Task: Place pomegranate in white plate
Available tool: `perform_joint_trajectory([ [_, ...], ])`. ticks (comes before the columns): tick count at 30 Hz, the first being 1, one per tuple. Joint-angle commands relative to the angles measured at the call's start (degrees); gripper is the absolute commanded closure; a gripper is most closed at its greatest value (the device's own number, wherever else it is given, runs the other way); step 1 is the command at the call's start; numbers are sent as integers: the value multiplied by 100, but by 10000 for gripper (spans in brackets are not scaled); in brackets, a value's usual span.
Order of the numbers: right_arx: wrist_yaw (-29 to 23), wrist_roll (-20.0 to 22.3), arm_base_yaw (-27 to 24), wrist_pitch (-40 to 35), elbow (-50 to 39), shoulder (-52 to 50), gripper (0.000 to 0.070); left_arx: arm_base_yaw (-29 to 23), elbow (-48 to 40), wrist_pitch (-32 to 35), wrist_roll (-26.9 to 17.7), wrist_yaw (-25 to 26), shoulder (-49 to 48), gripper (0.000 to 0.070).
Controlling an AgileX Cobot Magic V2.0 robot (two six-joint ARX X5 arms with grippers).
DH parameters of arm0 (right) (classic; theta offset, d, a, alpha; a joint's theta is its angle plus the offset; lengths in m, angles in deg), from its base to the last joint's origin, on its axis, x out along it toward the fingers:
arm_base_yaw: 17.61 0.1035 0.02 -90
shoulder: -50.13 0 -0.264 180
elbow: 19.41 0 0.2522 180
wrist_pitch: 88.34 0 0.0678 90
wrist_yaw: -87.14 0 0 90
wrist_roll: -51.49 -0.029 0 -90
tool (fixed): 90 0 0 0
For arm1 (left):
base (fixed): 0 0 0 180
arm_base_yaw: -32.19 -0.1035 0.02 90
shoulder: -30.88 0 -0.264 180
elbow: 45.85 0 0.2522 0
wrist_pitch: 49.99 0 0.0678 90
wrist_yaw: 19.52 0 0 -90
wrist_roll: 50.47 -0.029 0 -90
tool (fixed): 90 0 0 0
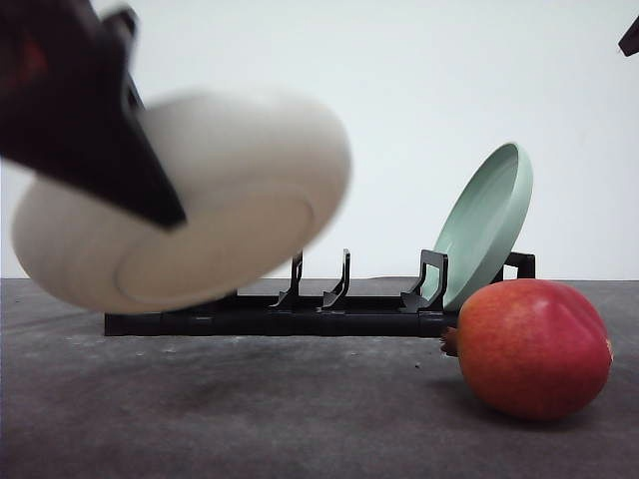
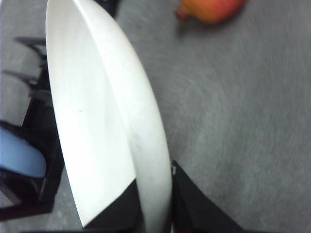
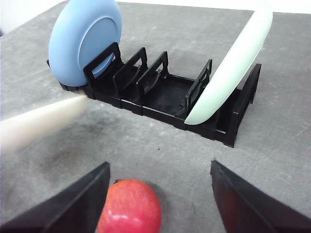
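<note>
On the grey table (image 1: 200,419), toward my right side, the pomegranate (image 1: 533,347) lies free, its dark crown nub pointing toward the black dish rack (image 1: 300,314) just behind it. My right gripper (image 3: 158,204) hangs over it with the fingers spread wide and nothing between them; the fruit sits nearer one finger than the other, so I'd centre it before closing. My left gripper (image 2: 158,213) has the white plate (image 1: 190,200) pinched by its rim, fingers closed on either side of the edge, and the plate is up in the air, tilted and blurred, well clear of the table. I judge the step in hand is getting that plate down flat: I want to lower it slowly, level it so the hollow faces up, and set it on open table to the left of the fruit, away from the rack. The front view gives me the plate's height above the table and hides the far slot of the rack behind it; the right wrist view shows a blue plate (image 3: 83,41) standing there, and the pale green plate (image 3: 228,68) leaning at the other end.
</note>
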State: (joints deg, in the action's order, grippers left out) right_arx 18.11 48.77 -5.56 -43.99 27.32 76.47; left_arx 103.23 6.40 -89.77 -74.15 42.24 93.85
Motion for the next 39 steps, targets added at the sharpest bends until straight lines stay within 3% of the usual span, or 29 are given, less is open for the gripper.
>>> perform_joint_trajectory([
  [1, 0, 16, 24, -51, 81, 12, 285, 122, 45, 216, -307, -201, 328, 689],
  [8, -2, 17, 24, -50, 81, 12, 285, 303, 45, 920, -636, -505, 1336, 689],
  [17, 0, 17, 24, -50, 81, 12, 285, 329, 45, 1043, -727, -572, 1850, 663],
  [19, -2, 17, 24, -50, 80, 12, 285, 332, 45, 1053, -716, -572, 1850, 615],
  [23, -2, 17, 24, -50, 79, 12, 285, 335, 47, 1069, -711, -572, 1850, 424],
  [29, -2, 20, 24, -52, 81, 12, 285, 413, 84, 1033, -637, -571, 1845, 419],
  [36, -7, 20, 24, -51, 79, 12, 285, 473, 517, 506, -252, -300, 1802, 413],
  [39, -7, 20, 24, -50, 79, 12, 285, 455, 802, 22, -1, -55, 1761, 337],
])
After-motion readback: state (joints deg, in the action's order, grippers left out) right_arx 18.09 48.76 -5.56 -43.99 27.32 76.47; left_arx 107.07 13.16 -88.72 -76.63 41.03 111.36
